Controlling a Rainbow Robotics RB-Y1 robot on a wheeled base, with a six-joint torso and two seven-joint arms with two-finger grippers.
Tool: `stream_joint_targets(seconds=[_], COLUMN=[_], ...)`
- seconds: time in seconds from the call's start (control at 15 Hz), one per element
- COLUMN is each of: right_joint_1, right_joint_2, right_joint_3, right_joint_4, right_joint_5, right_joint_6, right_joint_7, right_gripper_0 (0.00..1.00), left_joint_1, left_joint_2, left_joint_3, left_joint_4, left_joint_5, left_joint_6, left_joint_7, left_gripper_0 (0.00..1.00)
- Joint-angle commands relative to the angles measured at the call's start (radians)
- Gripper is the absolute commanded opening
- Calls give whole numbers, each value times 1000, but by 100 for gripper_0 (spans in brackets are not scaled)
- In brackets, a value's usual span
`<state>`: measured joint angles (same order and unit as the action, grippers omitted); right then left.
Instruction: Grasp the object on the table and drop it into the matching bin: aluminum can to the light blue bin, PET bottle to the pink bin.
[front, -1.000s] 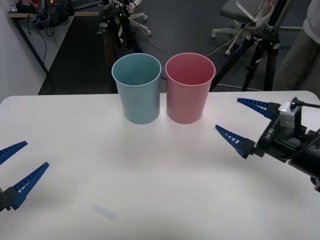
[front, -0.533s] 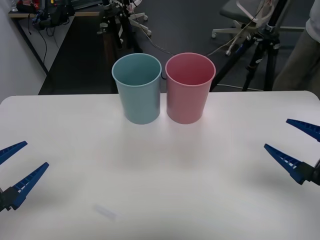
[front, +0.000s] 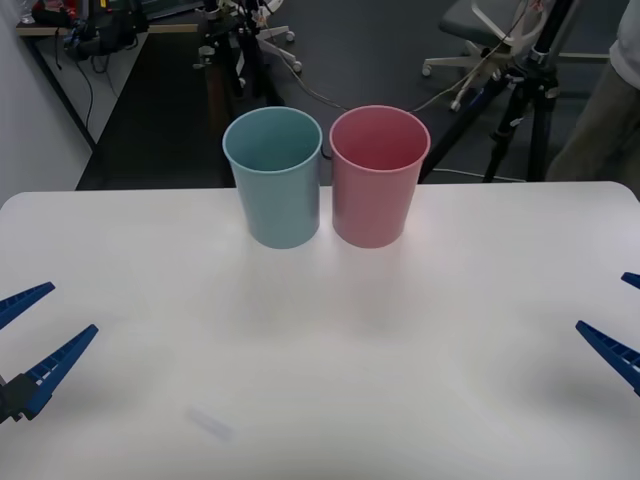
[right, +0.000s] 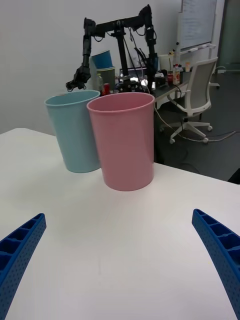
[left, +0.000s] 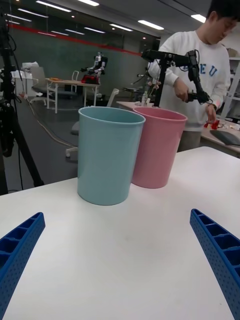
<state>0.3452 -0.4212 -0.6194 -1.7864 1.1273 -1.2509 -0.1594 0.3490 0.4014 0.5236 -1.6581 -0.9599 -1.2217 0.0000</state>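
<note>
White counter (front: 320, 340) carries blue bin (front: 274, 180) touching pink bin (front: 378, 178); left claw (front: 28, 335) and right claw (front: 622, 325) wide open, empty, well apart from both.

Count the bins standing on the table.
2: the light blue bin at the table's far edge, and the pink bin beside it on the robot's right.
</note>
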Motion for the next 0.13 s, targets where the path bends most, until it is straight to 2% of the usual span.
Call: stream_joint_targets(seconds=[0.07,0.13], right_joint_1=[3,3], right_joint_2=[1,1], right_joint_3=[0,0], right_joint_4=[-1,-1], right_joint_5=[0,0], right_joint_6=[2,2], right_joint_7=[1,1], right_gripper_0=[100,100], left_joint_1=[0,0], left_joint_2=[0,0], left_joint_3=[0,0], left_joint_4=[0,0], left_joint_5=[0,0], left_joint_6=[0,0], left_joint_7=[0,0], left_gripper_0=[100,100])
